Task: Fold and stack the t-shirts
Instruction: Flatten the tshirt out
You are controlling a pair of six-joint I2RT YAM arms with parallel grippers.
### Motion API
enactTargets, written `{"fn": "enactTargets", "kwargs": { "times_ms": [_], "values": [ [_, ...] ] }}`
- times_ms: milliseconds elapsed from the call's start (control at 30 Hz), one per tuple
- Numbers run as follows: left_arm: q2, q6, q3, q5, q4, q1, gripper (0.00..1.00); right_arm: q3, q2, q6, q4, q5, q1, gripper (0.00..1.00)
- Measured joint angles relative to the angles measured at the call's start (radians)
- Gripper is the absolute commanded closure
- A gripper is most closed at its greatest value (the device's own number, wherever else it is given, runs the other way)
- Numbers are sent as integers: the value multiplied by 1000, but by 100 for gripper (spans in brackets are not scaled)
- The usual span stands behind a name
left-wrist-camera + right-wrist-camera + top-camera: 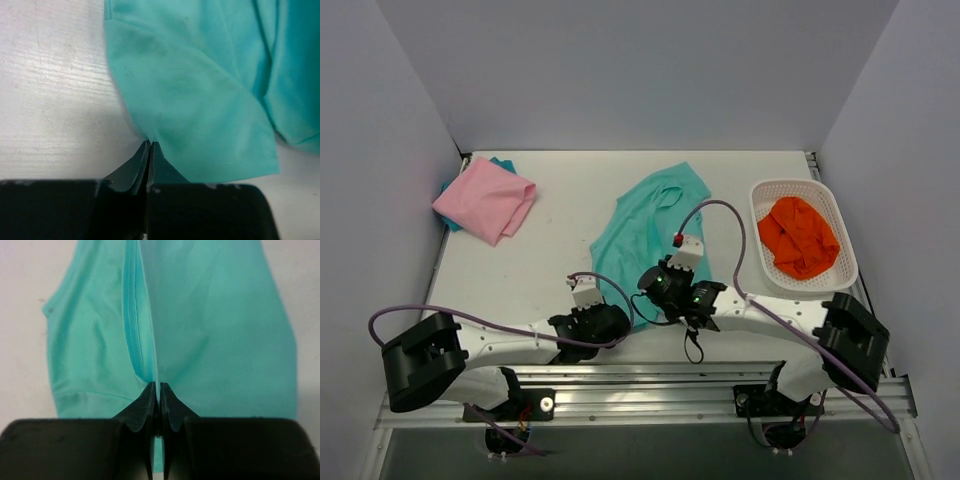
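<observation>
Top external view showed the white surface (540, 260) carrying the mint-teal t-shirt (645, 225) crumpled near its middle and the pink t-shirt (485, 200) folded at the far left, perhaps atop another teal cloth (501, 161). Left pincer (150, 145) was clamped on the mint-teal t-shirt's near edge and right pincer on a raised fold in its middle.

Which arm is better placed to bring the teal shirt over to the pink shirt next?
Left, likely. The pink shirt lies at the far left, on that arm's side, and the left gripper pinches the teal shirt. The right gripper pinches it too, nearer the basket.
</observation>
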Motion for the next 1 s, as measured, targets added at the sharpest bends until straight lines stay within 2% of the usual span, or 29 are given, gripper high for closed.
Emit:
{"fn": "enactTargets", "kwargs": {
  "times_ms": [200, 467, 600, 733, 867, 1000],
  "values": [
    [-134, 38, 54, -41, -101, 0, 98, 54, -259, -18, -136, 92, 0, 100],
    [-322, 134, 212, -148, -306, 0, 98, 88, -585, -43, -363, 176, 0, 100],
    [-463, 240, 325, -223, -372, 0, 98, 203, -787, -80, -462, 234, 0, 100],
    [-591, 395, 446, -295, -373, 0, 98, 350, -969, -146, -485, 298, 0, 100],
    [-642, 569, 580, -320, -317, 0, 98, 485, -1022, -187, -495, 344, -1, 100],
    [-595, 710, 723, -316, -256, 0, 98, 513, -986, -219, -487, 343, -1, 100]
  ]
}}
